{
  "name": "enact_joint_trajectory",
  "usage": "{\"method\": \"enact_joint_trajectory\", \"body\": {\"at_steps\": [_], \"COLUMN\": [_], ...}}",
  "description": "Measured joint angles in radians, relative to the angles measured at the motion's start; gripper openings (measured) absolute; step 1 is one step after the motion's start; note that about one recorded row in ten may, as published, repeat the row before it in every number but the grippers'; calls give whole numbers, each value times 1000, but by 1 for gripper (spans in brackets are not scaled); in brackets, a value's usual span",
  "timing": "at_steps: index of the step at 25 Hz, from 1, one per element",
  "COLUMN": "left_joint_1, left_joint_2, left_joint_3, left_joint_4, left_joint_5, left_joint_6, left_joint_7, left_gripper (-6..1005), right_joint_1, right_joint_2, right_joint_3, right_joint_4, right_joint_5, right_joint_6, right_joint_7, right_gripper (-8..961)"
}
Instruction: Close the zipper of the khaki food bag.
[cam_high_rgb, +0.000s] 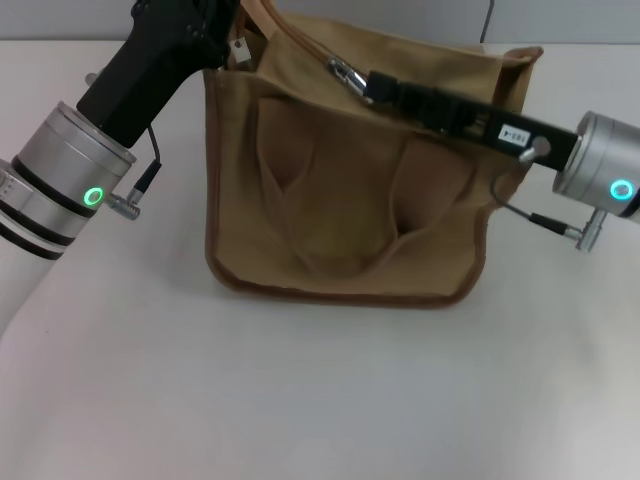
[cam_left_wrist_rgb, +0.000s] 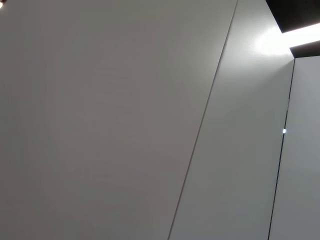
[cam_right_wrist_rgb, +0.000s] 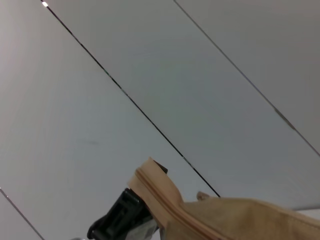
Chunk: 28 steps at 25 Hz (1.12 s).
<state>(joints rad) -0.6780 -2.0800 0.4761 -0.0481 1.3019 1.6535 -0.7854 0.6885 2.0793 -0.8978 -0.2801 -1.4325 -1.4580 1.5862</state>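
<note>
The khaki food bag (cam_high_rgb: 350, 200) stands on the white table, one looped handle hanging down its front. The zipper (cam_high_rgb: 300, 40) runs along its top, and the silver pull tab (cam_high_rgb: 345, 72) sits about midway. My right gripper (cam_high_rgb: 362, 82) reaches in from the right and is shut on the pull tab. My left gripper (cam_high_rgb: 228, 42) is at the bag's top left corner, shut on that end and holding it up. The right wrist view shows the bag's raised end with the zipper (cam_right_wrist_rgb: 160, 192) and the left gripper (cam_right_wrist_rgb: 120, 217) beside it. The left wrist view shows only wall.
The white table (cam_high_rgb: 320, 400) spreads in front of and beside the bag. Both arms reach to the bag's top. Grey wall panels (cam_right_wrist_rgb: 150, 75) stand behind.
</note>
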Motion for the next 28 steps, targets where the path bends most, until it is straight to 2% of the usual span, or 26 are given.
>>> {"method": "enact_joint_trajectory", "body": {"at_steps": [5,13,17,21,28], "left_joint_1": [7,10,10,8,8], "left_joint_2": [0,2,2,1,0], "left_joint_3": [-4,-14,-14,-14,-14], "left_joint_4": [3,6,7,6,3], "left_joint_5": [-1,-1,-2,-2,-1], "left_joint_6": [0,-5,-11,-15,-20], "left_joint_7": [0,0,0,0,-1], "left_gripper": [23,23,23,23,23], "right_joint_1": [-50,-193,-240,-259,-236], "right_joint_2": [-7,-14,-31,-36,-26], "right_joint_3": [-12,-8,-3,-2,-1], "right_joint_4": [-5,-95,-103,-122,-207], "right_joint_5": [-1,-2,-2,5,8], "right_joint_6": [-15,-52,-67,-109,-221], "right_joint_7": [17,75,78,63,18], "right_gripper": [-1,-1,0,0,4]}}
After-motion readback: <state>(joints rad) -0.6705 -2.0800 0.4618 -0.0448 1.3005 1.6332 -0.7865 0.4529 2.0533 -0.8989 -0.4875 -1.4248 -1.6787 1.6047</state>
